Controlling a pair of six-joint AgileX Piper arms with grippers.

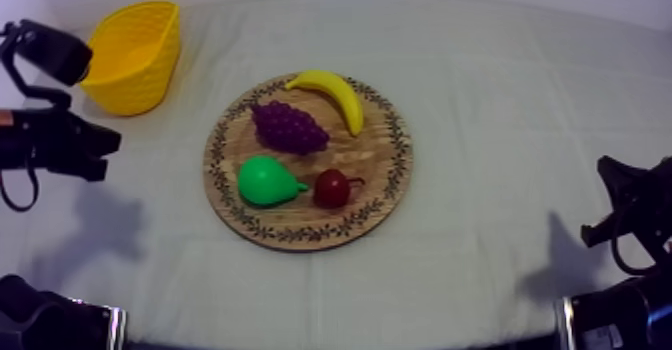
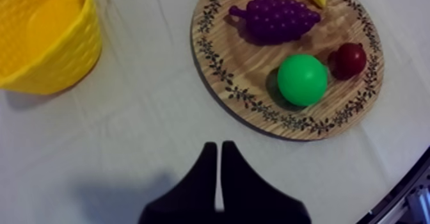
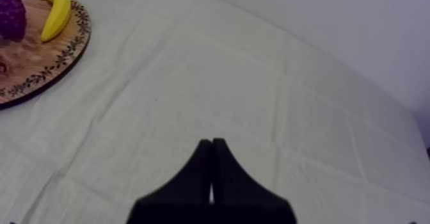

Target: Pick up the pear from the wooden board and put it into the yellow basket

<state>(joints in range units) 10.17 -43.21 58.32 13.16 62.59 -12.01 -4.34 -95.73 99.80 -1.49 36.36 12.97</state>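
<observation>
Your left gripper (image 2: 215,146): fingers pressed together into a narrow wedge, nothing between them. It hangs over bare cloth, between the yellow basket (image 2: 61,54) and the wooden board (image 2: 221,79).

Your right gripper (image 3: 211,142): fingers likewise together, empty. It sits over open cloth toward the worktop's (image 1: 500,124) right edge, well apart from the board.

Pear (image 1: 268,181): bright green, smooth and glossy, with a fat round body tapering to a short neck. It lies on its side near the board's near-left edge. The neck points at the small red fruit (image 1: 332,188) just beside it; you cannot tell whether they touch. From the left wrist view it shows end-on and reads as a plain green ball with a soft highlight.

Beyond the pear, toward the board's far edge, lies the purple bunch of grapes (image 1: 289,127). The yellow banana (image 1: 333,96) curves along the far rim.

The basket stands upright at the worktop's far left corner, apart from the board.
</observation>
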